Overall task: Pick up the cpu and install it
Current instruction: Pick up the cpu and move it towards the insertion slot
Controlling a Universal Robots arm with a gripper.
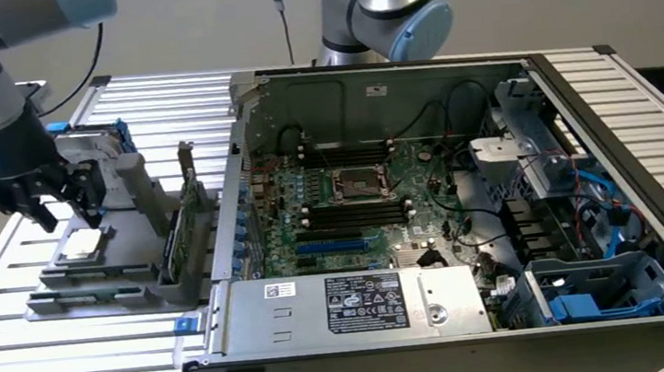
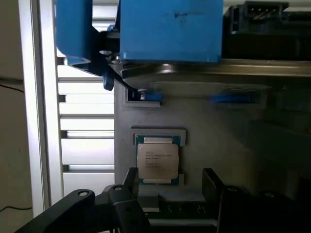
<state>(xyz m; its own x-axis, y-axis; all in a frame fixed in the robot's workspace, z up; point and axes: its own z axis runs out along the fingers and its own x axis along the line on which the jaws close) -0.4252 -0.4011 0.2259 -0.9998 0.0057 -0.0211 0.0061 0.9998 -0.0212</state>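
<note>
Slatted aluminium table point(image 1: 66, 362) carries a grey holder point(image 1: 133, 290) towards the exterior view's left and an open computer case point(image 1: 624, 146) beside it. The cpu point(image 1: 83, 245) point(image 2: 157, 160) lies flat, metal top up, in a shallow square seat of the holder. Directly over it hangs the gripper point(image 1: 68, 218) point(image 2: 170, 187), its dark fingers point(image 2: 130, 180) spread wide apart with nothing between them. They seem to stand just clear of the chip, though contact is hard to judge. Beyond the cpu, on the same holder, rests a silver hard drive point(image 1: 90, 142) point(image 2: 194, 80) with a blue bracket point(image 2: 170, 29). Well apart, inside the case, the motherboard's socket point(image 1: 357, 183) sits with its metal frame.
</note>
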